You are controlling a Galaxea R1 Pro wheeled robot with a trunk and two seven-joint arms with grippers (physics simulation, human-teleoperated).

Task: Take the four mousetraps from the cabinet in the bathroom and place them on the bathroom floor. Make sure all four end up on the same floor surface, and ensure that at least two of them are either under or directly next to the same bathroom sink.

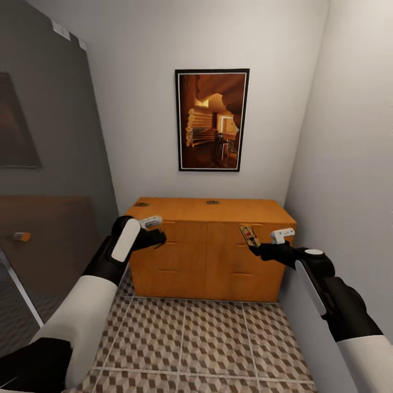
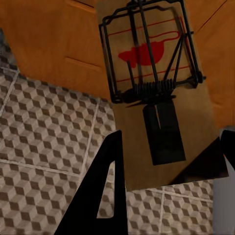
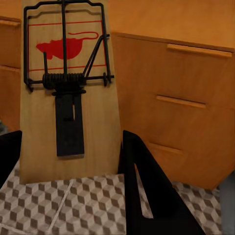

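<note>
The orange-brown cabinet [image 1: 207,251] stands against the far wall. On its top lie two mousetraps, one near the left end [image 1: 142,204] and one mid-back [image 1: 213,202]. My left gripper [image 1: 158,238] hovers in front of the cabinet's left drawers, shut on a third mousetrap [image 2: 161,98], a tan board with black wire and a red mouse print. At the right drawers my right gripper [image 1: 255,248] is shut on another mousetrap [image 1: 249,234], also clear in the right wrist view [image 3: 68,98]. Cube-patterned bathroom floor [image 1: 207,338] lies below. The bathroom sink is out of view.
A framed picture [image 1: 212,120] hangs above the cabinet. A grey glossy panel [image 1: 43,191] runs along the left side and a white wall [image 1: 349,164] closes the right, leaving a narrow strip of tiles between me and the cabinet.
</note>
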